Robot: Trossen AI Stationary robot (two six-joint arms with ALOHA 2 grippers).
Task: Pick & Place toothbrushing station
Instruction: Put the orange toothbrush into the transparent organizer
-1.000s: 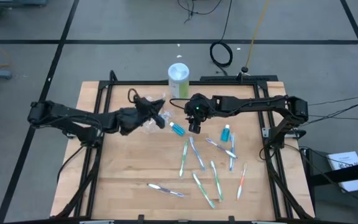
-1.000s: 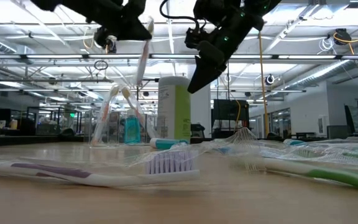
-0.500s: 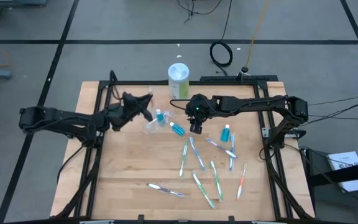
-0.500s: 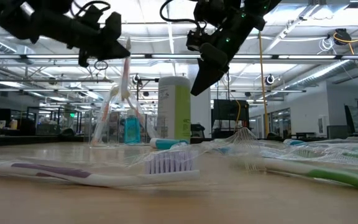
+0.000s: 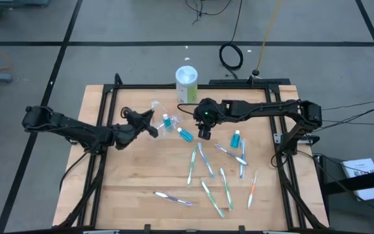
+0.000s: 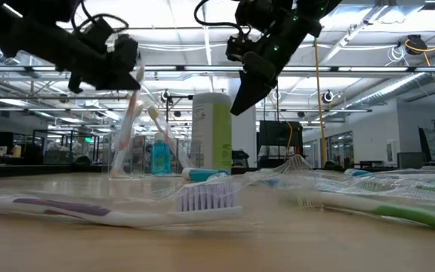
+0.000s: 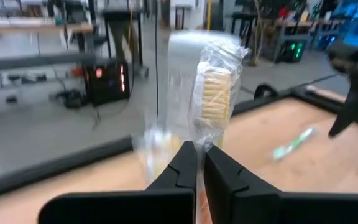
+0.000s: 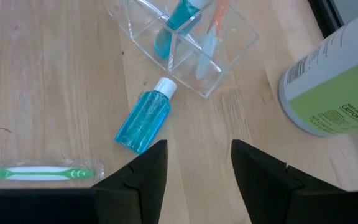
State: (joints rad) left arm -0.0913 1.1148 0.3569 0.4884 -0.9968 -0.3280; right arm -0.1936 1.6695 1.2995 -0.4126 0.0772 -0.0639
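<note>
Toothbrushes in thin clear wrappers, green, blue and orange (image 5: 208,170), lie scattered on the pale wooden table (image 5: 135,182), on the near side of the clear plastic divided holder (image 8: 190,48); in the low view one with purple bristles (image 6: 127,208) lies closest to the camera. One small blue bottle with a white cap (image 8: 143,116) lies flat just beside the holder, and another small blue bottle (image 5: 236,138) lies to the right of it, near the brushes.

My left pincer (image 7: 199,163) is to the left of the holder and raised above the table. Its fingers are pressed together on a wrapped toothbrush with pale bristles (image 7: 212,99), which stands upright out of the grip, with the head up.

My right pincer (image 8: 197,163) hangs above the table just to the right of the holder, over the first blue bottle. Its fingers are partly open and nothing is between them.

The holder itself stands on the table and has in it a small blue tube (image 8: 182,14) and an orange brush (image 8: 211,37), both leaning. Behind the holder, at the far edge of the table, stands a tall white bottle with a green label (image 5: 186,84).
</note>
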